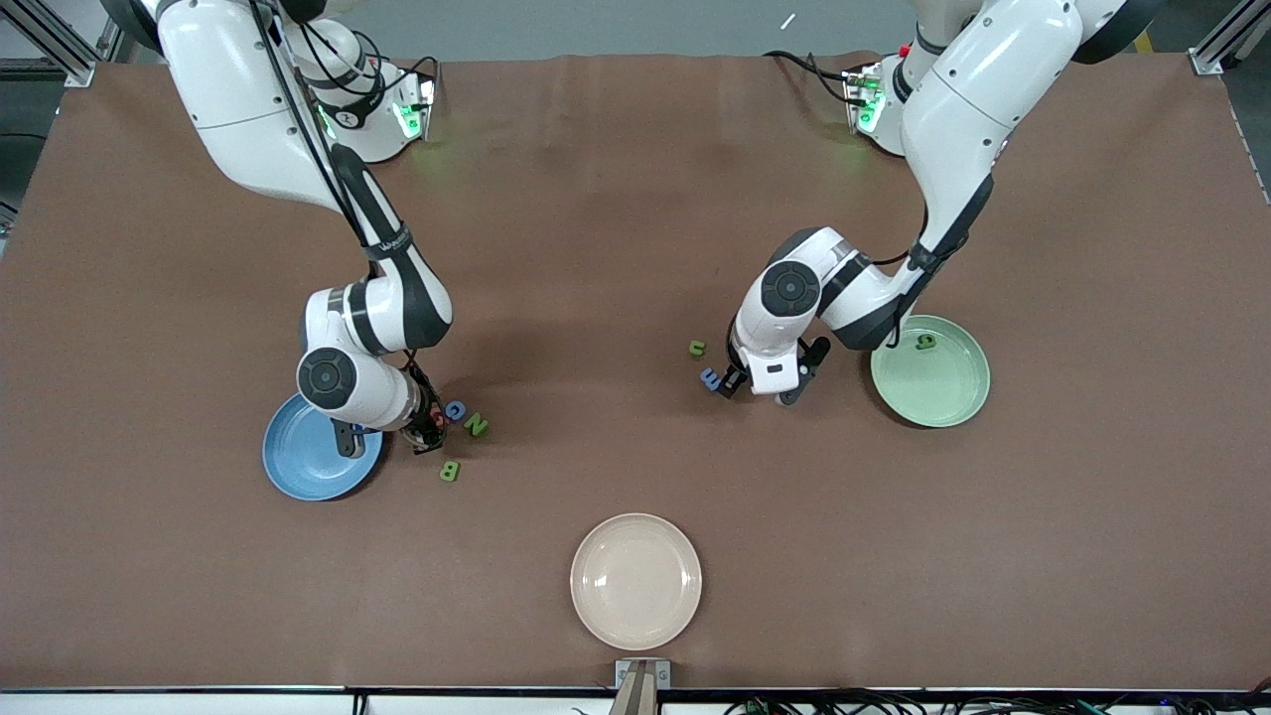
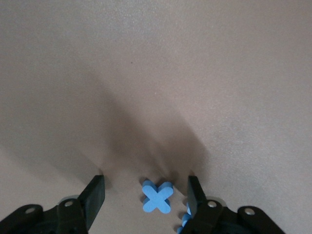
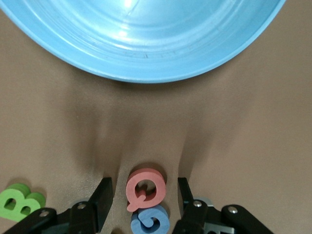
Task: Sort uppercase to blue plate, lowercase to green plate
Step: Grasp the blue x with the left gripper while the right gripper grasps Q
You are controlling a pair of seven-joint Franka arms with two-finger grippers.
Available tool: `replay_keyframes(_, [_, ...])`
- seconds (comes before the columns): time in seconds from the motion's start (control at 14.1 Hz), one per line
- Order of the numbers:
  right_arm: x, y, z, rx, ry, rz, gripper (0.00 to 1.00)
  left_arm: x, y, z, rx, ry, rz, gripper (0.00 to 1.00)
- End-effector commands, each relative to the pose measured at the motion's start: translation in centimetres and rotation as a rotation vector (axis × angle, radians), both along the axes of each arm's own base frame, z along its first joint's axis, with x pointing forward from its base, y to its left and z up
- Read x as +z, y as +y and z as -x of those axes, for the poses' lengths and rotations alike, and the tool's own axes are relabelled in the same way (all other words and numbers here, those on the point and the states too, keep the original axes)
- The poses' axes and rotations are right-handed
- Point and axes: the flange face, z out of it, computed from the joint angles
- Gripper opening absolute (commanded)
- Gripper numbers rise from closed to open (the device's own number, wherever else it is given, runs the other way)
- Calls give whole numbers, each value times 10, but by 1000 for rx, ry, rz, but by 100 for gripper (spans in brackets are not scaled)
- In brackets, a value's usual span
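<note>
**Both tools down at the desk, each straddling one letter, neither closed on it**

The left tool (image 2: 146, 192) is standing low over the desk (image 1: 616, 248), its fingers (image 2: 95, 195) part open with gaps showing on both sides of the blue x (image 2: 157, 197). The x is lying flat between them, its arms running diagonally to the finger line. A second blue piece (image 1: 711, 378) is lying just beside one finger, its long axis running roughly toward the front camera. The small green u (image 1: 697, 348) is resting a little farther from the camera. The left arm is reaching down from its base, forearm bent sharply, wrist turned downward beside the green plate (image 1: 953, 397). A green g-shaped piece (image 1: 925, 341) is lying inside that plate near the rim.

The right tool (image 3: 145, 195) is likewise standing part open at the desk, with the pink-red Q (image 3: 145, 187) lying flat between its fingers (image 3: 102, 197) and gaps visible either side. The blue G (image 3: 150, 219) is touching the pink-red one, nearer the tool body. The green B (image 3: 19, 202) is lying apart, outside one finger. In the front view the green N (image 1: 478, 426) is lying tilted beside the blue G. The blue plate (image 3: 146, 44) is sitting near the fingertips, partly under the right arm's wrist, which is folded downward from a steep elbow.

A cream plate (image 1: 635, 581) is sitting nearest the front camera.
</note>
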Motion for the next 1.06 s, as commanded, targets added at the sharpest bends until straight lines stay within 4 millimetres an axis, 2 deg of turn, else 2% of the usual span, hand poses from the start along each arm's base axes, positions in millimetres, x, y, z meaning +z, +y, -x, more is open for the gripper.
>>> replay_keyframes(0.0, [-3, 3, 3, 0, -1, -4, 46, -1, -5, -2, 2, -6, -16, 65])
replay_keyframes(0.21, [-3, 2, 3, -1, -1, -4, 14, -1, -5, -2, 2, -4, -17, 47])
replay_keyframes(0.35, [-1, 2, 2, 0, -4, -6, 3, -3, -5, -1, 2, -1, -17, 34])
replay_keyframes(0.5, [2, 0, -1, -2, -1, -7, 1, -3, -5, -2, 1, -3, -19, 25])
replay_keyframes(0.57, [10, -3, -5, 8, -5, -10, 0, 0, -5, -2, 1, -6, -19, 22])
replay_keyframes(0.78, [51, -26, -30, 36, 88, -20, 0, 5, 2, -5, 3, 0, -40, 19])
replay_keyframes(0.85, [67, -34, -38, 50, 108, -27, 0, 15, 6, -8, -7, -9, -56, 18])
replay_keyframes(0.99, [78, -60, -45, 97, 128, -47, 0, 34, 14, -10, -30, -22, -75, 16])
